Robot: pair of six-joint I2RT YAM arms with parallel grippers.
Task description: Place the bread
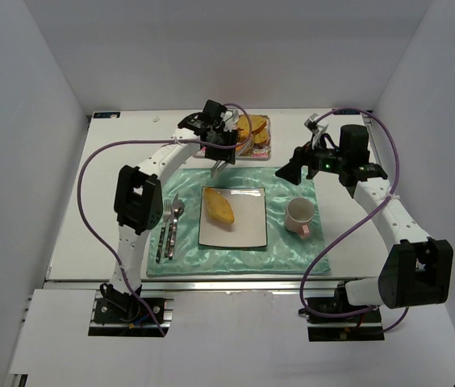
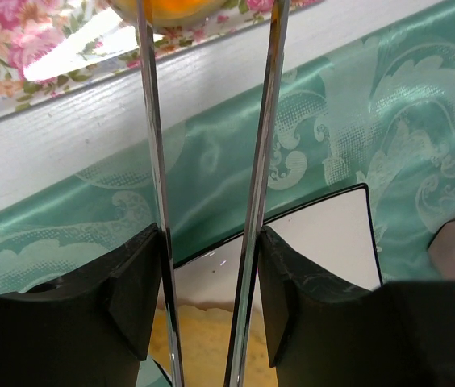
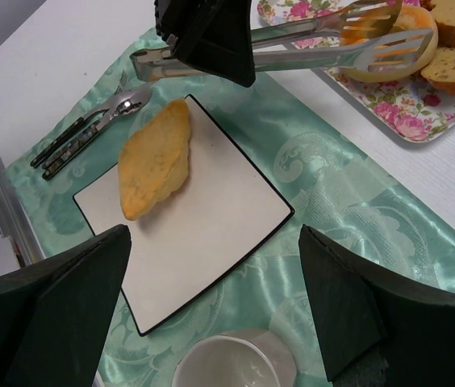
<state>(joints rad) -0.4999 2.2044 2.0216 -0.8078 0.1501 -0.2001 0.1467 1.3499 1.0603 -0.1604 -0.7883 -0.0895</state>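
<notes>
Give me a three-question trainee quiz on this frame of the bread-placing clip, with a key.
1. True or false: the white plate is bare.
2. What is the left gripper clamped on? A a bottle; B metal tongs; C nothing.
3. Fill in: the mug stands on the placemat to the plate's ___ side.
Key: 1 false, one bread piece lies on it; 2 B; 3 right.
</notes>
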